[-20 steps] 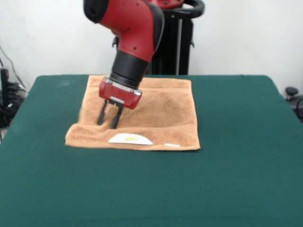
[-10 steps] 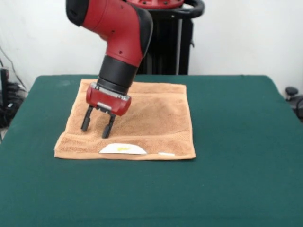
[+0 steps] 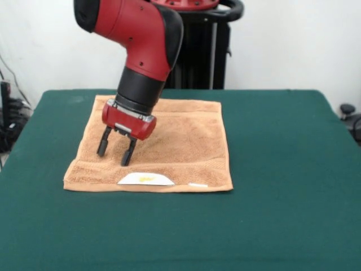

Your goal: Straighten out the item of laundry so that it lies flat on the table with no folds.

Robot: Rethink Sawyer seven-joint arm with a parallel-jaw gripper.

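The item of laundry (image 3: 180, 147) is a tan-orange terry towel spread over the dark green table (image 3: 282, 214), left of centre. It looks flat, with a woven band near the front edge and white labels (image 3: 145, 179) on that edge. My gripper (image 3: 114, 154) hangs over the towel's front left part, tilted, with its two black fingers (image 3: 102, 148) apart and nothing between them. The tips are just above or at the cloth; I cannot tell if they touch.
The red and black arm (image 3: 144, 45) slants down from the top left over the towel's back edge. Green tabletop stretches wide to the right and in front of the towel. A black stand (image 3: 208, 51) rises behind the table.
The towel's front left corner has gone from bunched to spread out leftward. The gripper has opened wider and shifted left; over the last half second almost nothing moved.
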